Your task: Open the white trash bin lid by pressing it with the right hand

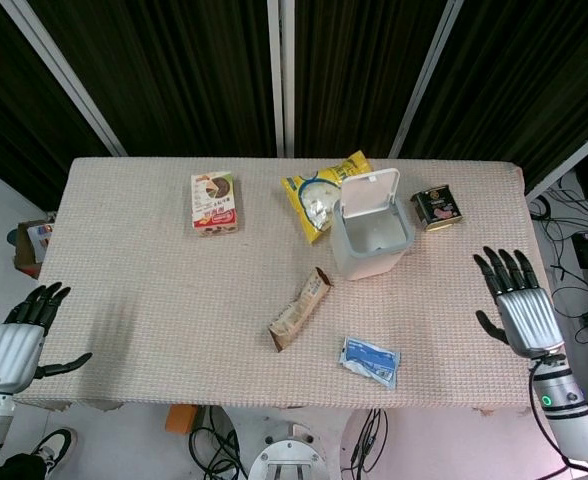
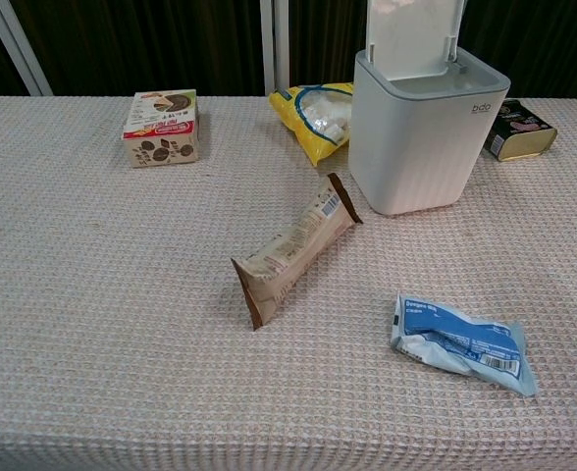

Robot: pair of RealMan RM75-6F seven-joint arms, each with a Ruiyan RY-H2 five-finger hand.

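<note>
So the white bin (image 1: 372,240) sits right of centre toward the back of the table (image 1: 154,290), and its lid (image 1: 366,192) is standing straight up, hinged at the far side, so you can see down into it. A yellow snack bag (image 1: 319,194) is touching the bin's back left corner, and a small dark tin (image 1: 436,209) sits just beside it on the right, not touching. A brown wrapped bar (image 1: 300,308) lies tilted in front of the bin's left corner, and a light blue packet (image 1: 370,361) is near the front edge. A cookie box (image 1: 215,202) is off on its own at the back left.

Lots of bare cloth on the whole left half and along the right edge.

Right hand (image 1: 519,305) is over the table's right side, well apart from the bin, fingers (image 1: 501,270) spread and straight, holding nothing. Left hand (image 1: 16,338) hangs off the left front corner, fingers apart too, nothing in it.
</note>
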